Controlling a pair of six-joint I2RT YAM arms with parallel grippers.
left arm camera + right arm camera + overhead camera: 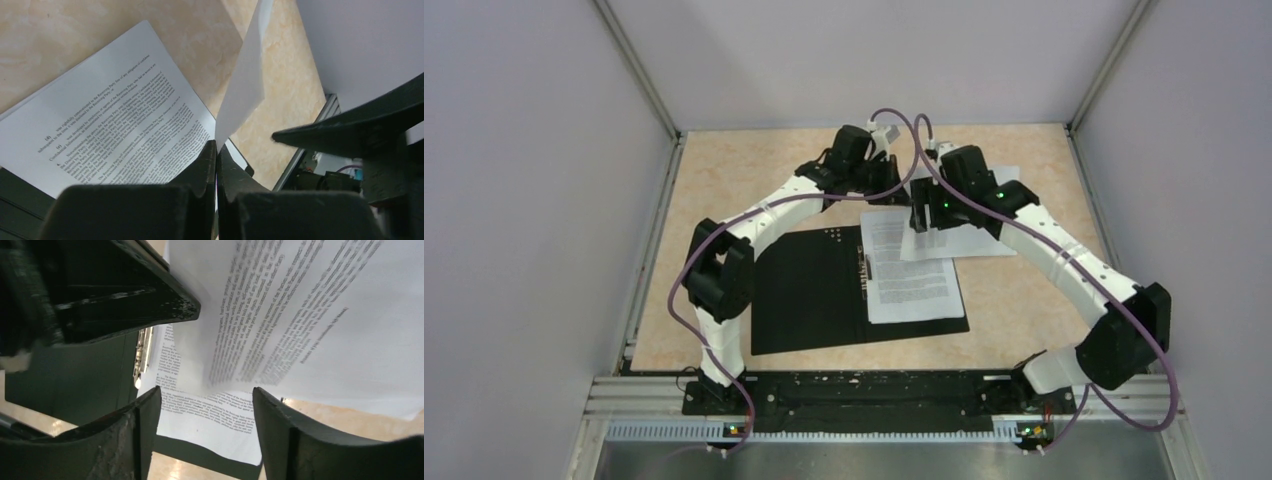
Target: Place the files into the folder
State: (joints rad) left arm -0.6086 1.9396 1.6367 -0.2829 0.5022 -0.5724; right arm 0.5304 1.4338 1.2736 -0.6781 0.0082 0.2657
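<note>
My right arm (1054, 255) covers part of the upper sheet (964, 245). In my left wrist view, the lifted sheet (245, 85) is cut off at the top.

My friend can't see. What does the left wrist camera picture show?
The left tool is shut, pinching the edge of a white sheet that sticks up. Below it lies a printed page, with tan table beyond.
</note>
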